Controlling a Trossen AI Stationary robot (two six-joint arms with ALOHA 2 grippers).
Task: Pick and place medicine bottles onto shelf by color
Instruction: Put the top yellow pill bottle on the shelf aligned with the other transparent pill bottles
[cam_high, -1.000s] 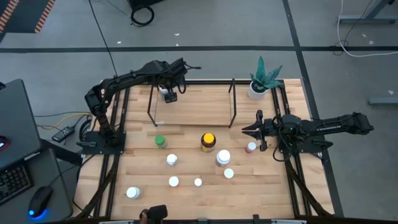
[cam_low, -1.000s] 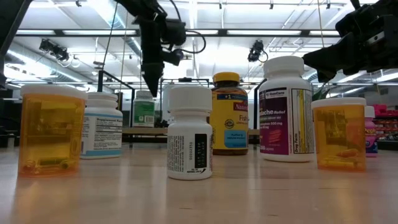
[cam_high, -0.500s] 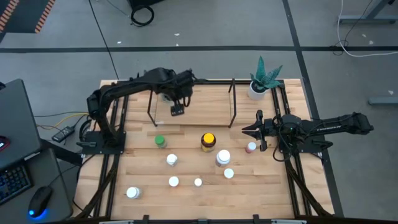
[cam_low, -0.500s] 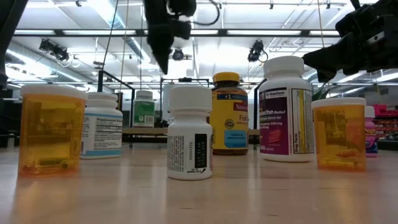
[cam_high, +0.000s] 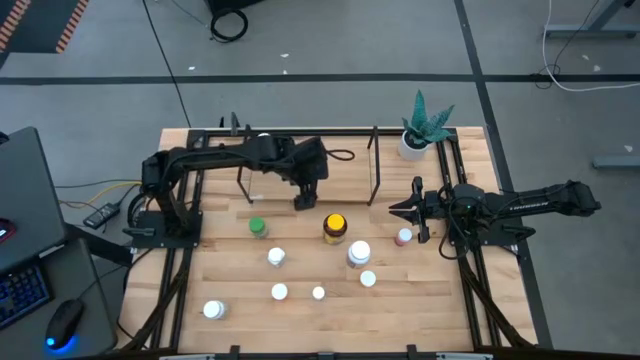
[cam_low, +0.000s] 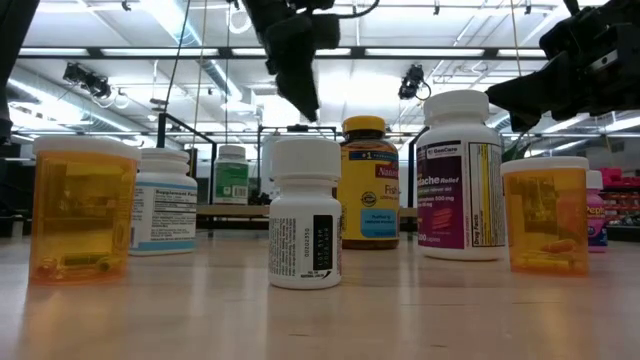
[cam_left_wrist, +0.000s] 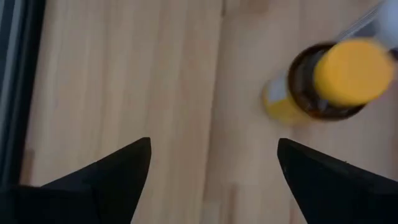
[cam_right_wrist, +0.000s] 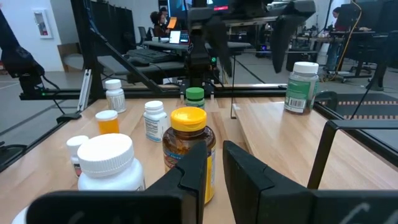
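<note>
High view shows the left gripper (cam_high: 303, 203) swung off the shelf (cam_high: 340, 165) toward the yellow-capped bottle (cam_high: 334, 227), fingers wide open, empty; next pick likely

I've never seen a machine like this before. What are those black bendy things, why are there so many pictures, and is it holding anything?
Those are two robot arms at a wooden table, each ending in a two-finger gripper. One picture looks down from above, one sits low on the table, and one camera rides on each wrist. Small medicine bottles stand on the table. The left gripper hangs open and empty beside the yellow-capped bottle; its wrist picture shows that bottle just ahead. The right gripper waits near the pink-capped bottle, nearly shut and holding nothing. One white-capped bottle with a green label already stands on the little shelf. A potted plant sits in a corner.
</note>
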